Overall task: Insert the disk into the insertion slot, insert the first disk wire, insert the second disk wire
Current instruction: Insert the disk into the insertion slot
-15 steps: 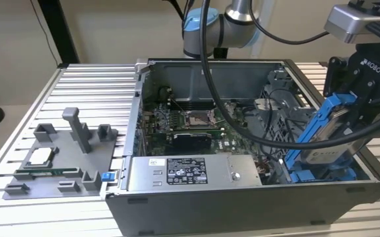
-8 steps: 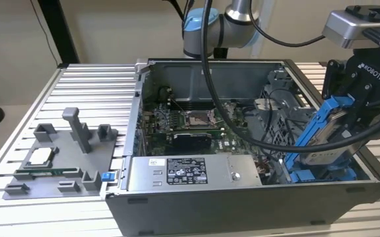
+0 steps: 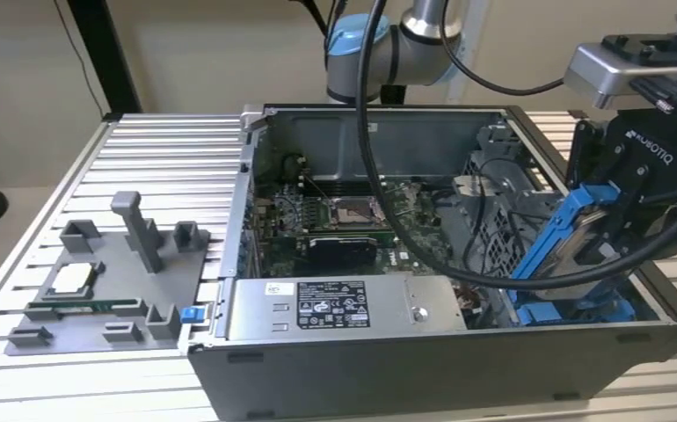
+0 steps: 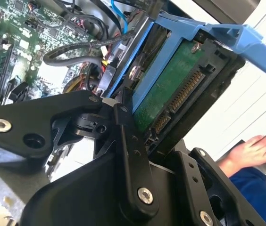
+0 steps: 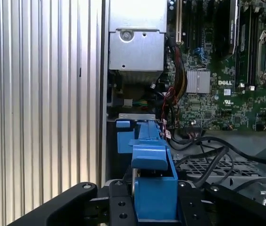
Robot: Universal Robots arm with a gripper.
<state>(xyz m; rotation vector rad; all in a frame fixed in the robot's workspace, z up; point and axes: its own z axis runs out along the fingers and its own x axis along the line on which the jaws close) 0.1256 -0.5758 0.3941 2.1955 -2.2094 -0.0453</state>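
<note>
While I've got the arm [image 3: 368, 44] leaning over the case [image 3: 433, 369], exterior view's right end, claw [image 5: 154, 209] clamped on the disk [image 3: 553, 237], steeply tilted, lower end by the insertion slot [image 3: 549, 312].

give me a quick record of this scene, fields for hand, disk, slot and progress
hand: shut on the disk, gripping its blue carrier
disk: tilted, upper end above the case rim, lower end down by the insertion slot
insertion slot: blue-railed bay in the case, on the exterior view's right
progress: disk not yet seated flat in the slot
</note>
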